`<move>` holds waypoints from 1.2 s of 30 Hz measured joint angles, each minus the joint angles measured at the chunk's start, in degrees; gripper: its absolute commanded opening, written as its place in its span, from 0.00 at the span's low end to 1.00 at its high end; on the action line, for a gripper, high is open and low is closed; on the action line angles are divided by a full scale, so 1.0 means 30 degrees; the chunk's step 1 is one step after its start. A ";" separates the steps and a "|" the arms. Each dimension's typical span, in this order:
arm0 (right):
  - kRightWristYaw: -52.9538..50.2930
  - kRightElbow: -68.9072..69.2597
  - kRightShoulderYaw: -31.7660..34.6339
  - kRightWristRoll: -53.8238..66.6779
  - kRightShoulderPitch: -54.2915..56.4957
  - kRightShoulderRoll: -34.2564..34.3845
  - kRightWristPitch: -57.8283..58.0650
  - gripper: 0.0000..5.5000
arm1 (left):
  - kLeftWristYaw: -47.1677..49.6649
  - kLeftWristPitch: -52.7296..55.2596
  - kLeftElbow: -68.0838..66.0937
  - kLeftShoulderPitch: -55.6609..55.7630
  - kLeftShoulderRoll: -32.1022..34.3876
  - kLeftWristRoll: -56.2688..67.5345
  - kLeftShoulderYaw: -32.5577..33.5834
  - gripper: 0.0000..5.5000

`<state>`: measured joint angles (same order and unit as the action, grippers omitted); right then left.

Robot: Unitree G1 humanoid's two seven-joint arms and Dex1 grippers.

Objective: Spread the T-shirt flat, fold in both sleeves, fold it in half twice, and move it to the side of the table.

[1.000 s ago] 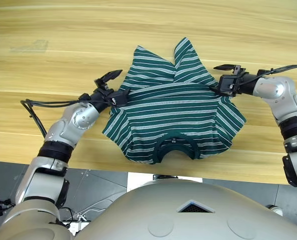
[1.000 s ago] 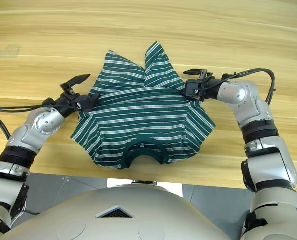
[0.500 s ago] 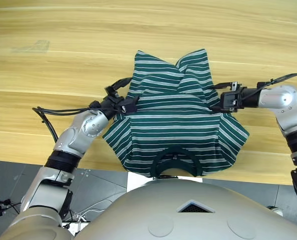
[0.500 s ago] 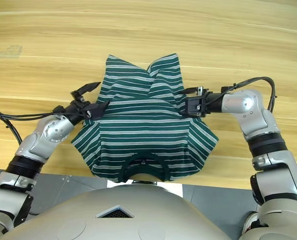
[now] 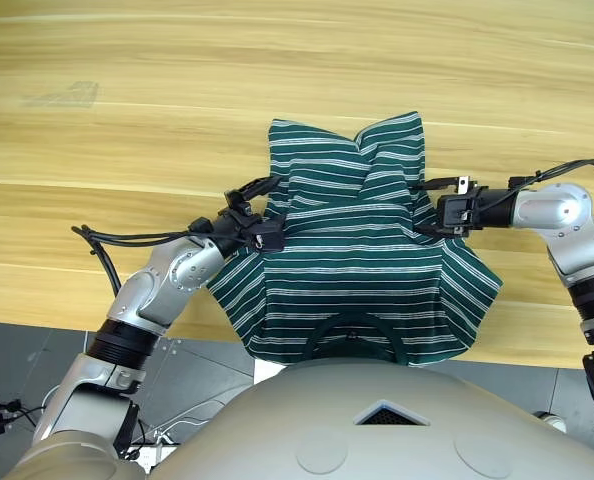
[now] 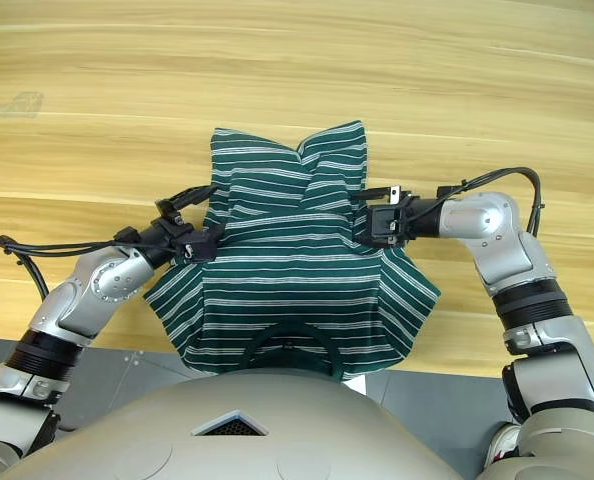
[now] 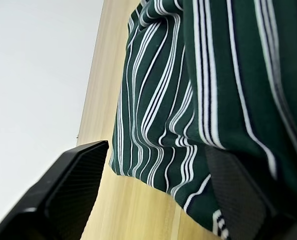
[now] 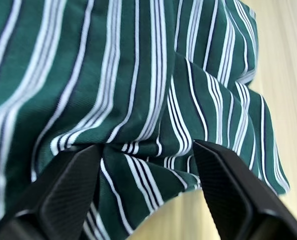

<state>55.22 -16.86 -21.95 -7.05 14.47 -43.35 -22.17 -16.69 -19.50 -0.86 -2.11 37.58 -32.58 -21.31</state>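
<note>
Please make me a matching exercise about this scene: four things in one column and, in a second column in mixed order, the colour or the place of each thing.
Column one:
1. T-shirt
2. table
3. left gripper
4. right gripper

Column two:
A. at the T-shirt's edge on the robot's right
B. light wood
C. green with white stripes
D. at the T-shirt's edge on the robot's left

Pairs: 1-C, 2-B, 3-D, 4-A
</note>
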 measured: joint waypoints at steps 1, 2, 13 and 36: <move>0.0035 -0.0065 0.0097 0.0007 0.0031 -0.0030 0.0033 0.60 | -0.0015 -0.0007 0.0022 0.0002 0.0007 0.0001 0.0046 0.65; 0.0160 -0.0116 0.0244 0.0022 0.0046 -0.0087 0.0097 0.60 | -0.0035 -0.0007 0.0056 0.0001 0.0034 -0.0001 0.0111 0.65; 0.3105 -0.0546 0.2722 0.5050 0.1073 0.0830 0.2023 0.60 | -0.3694 0.1179 0.1858 0.1716 0.1090 0.6544 0.4038 0.65; -1.3174 -1.9302 -0.1525 -0.7352 1.1813 0.7858 0.0044 0.60 | 0.0522 -0.2666 -1.9153 1.3810 -0.5272 0.1148 -0.1298 0.65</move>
<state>15.69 -74.76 -26.53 -29.11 49.91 -19.78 -22.04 -15.12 -27.50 -58.32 39.32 21.76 -29.13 -25.20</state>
